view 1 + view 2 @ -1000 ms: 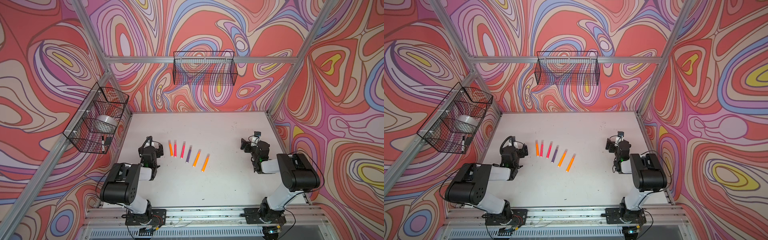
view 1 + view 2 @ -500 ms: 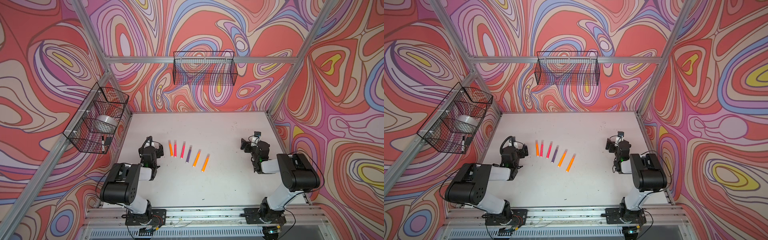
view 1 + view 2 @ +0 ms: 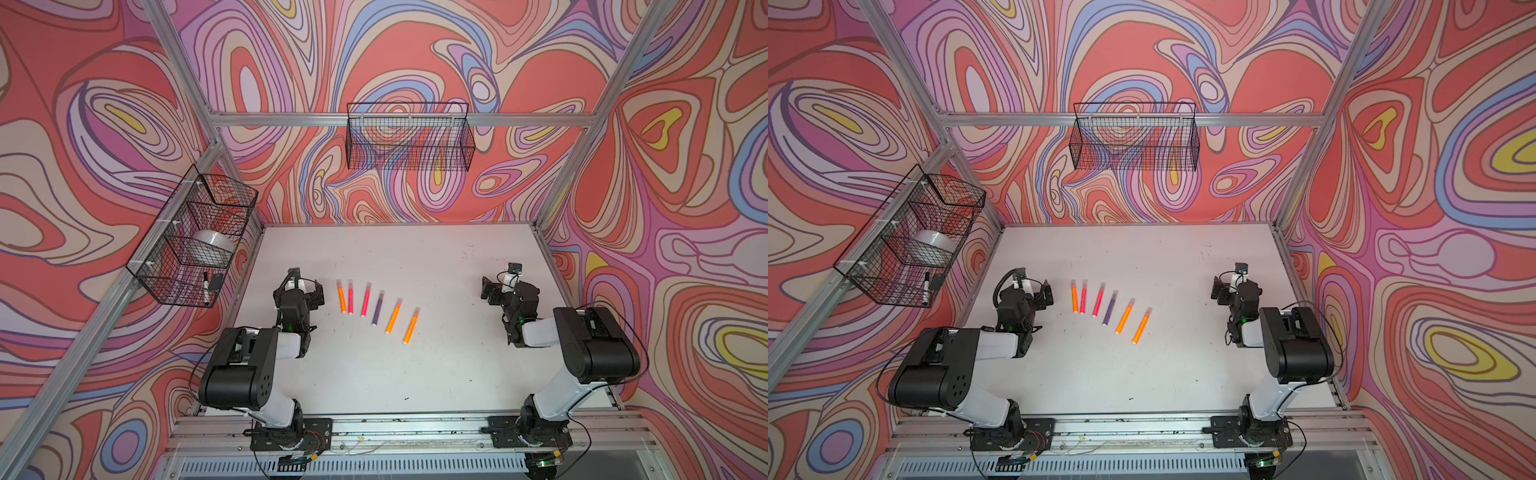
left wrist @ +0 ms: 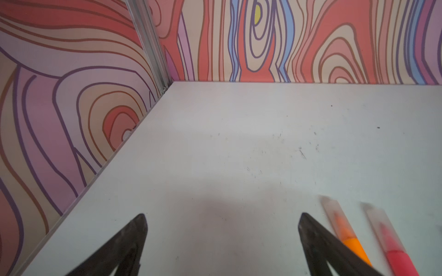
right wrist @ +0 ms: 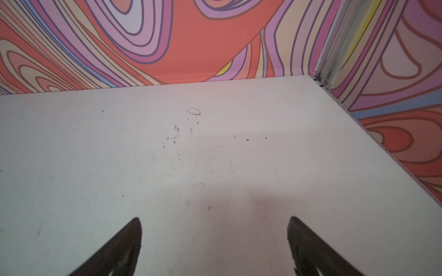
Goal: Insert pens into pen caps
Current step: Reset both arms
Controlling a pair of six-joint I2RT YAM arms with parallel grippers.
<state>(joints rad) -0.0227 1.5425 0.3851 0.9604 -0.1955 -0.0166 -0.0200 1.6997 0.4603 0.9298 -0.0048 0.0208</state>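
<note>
Pens: six pens lie fanned out near the middle of the table [image 3: 436,257], none touching its neighbour; from the robot's left they run leftmost orange pen [image 3: 341,300], first pink pen [image 3: 350,301], second pink pen [image 3: 365,301], purple pen [image 3: 377,309], middle orange pen [image 3: 392,318], end orange pen [image 3: 410,327]; the same row shows in both top views.
Pen caps: each pen ends in a pale translucent stretch pointing toward the far wall; the left wrist view shows two of them close up, the orange pen's cap [image 4: 333,212] and the pink pen's cap [image 4: 375,219], each with a coloured tip visible through the plastic; I see no loose cap on the table.
Done: by my judgement all six pens sit in caps; for the two nearest the left arm this is plain; the other four are too small to tell how fully they are pushed home.
Left to do: nothing obvious; at most a check that each cap is seated.
Left gripper [image 4: 222,216]: jaws spread wide with nothing between them; it is low over bare table just beside the leftmost orange pen; in its wrist view one finger overlaps that pen's barrel; whether they touch I cannot tell.
Right gripper [image 5: 215,218]: jaws equally wide and empty; it is over bare table on the robot's right, well apart from the pens.
</note>
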